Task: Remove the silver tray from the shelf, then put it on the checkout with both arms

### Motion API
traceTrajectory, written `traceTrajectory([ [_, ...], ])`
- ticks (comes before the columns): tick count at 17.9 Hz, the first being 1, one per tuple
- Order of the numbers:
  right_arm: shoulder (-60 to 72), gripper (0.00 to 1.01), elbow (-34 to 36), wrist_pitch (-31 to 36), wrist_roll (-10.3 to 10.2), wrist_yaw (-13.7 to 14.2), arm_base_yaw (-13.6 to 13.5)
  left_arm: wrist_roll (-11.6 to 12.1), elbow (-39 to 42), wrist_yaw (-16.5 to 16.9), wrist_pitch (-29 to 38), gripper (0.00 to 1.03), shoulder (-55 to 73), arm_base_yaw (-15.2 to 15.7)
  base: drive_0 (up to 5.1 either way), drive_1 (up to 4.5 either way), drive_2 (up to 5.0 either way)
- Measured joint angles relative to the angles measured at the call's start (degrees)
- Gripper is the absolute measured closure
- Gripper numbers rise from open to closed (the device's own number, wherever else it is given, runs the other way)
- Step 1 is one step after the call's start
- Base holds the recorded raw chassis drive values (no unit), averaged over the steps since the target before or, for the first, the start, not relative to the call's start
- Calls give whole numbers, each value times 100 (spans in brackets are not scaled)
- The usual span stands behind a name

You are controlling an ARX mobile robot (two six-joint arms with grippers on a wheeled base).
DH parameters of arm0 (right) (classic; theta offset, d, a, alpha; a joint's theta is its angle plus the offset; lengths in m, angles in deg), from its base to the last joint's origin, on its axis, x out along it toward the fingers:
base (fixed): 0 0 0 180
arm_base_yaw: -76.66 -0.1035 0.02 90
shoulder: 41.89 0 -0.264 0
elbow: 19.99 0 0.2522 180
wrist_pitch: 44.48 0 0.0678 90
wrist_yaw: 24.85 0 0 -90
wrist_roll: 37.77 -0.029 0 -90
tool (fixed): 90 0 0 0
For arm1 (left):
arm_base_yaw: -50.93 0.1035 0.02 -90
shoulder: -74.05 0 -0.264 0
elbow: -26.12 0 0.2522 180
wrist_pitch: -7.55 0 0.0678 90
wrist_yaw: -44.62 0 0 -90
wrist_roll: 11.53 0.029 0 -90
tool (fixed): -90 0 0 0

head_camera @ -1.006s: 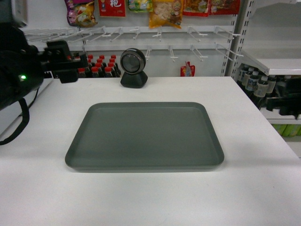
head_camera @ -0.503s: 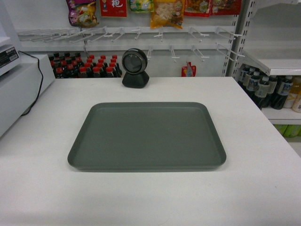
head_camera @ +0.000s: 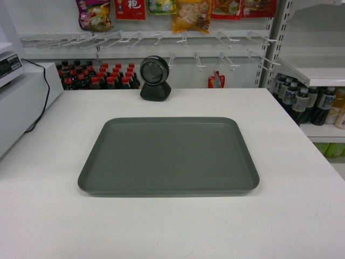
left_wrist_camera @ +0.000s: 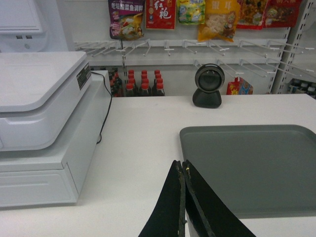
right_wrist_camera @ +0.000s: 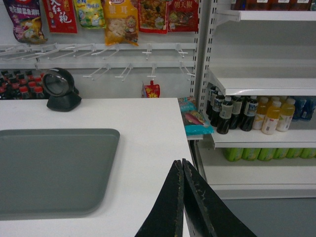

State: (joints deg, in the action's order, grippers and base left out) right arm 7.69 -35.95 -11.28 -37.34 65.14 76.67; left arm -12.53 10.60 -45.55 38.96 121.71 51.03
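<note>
The silver tray (head_camera: pixel 168 155) lies flat near the middle of the white checkout tabletop (head_camera: pixel 291 216), square to the front edge and clear of the black scanner (head_camera: pixel 156 79) behind it, a placement that reads as the task's final step completed. Neither arm appears in the head view. Each wrist camera shows its own claw drawn back from the tray's side: the left claw (left_wrist_camera: pixel 183 170) clenched with fingers pressed together and grasping nothing, over bare tabletop just beside the tray's left rim; the right claw (right_wrist_camera: pixel 182 168) likewise clenched and empty, off the tray's right edge. A white register unit (left_wrist_camera: pixel 39 123) stands at the left; stocked store shelves (right_wrist_camera: pixel 261 86) stand to the right.
</note>
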Motion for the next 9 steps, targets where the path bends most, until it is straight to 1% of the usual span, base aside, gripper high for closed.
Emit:
traceTrajectory([
  [3,-879,99,144,-785,0,0,0,0,109,0,-728,102,-835,0,0,0,0],
  [6,-1655,99,146,-1467,0,0,0,2,116,0,-1412,102,-1591,0,0,0,0],
  [9,-2286,99,149,-2039,0,0,0,0,116,0,-1971,102,-2201,0,0,0,0],
])
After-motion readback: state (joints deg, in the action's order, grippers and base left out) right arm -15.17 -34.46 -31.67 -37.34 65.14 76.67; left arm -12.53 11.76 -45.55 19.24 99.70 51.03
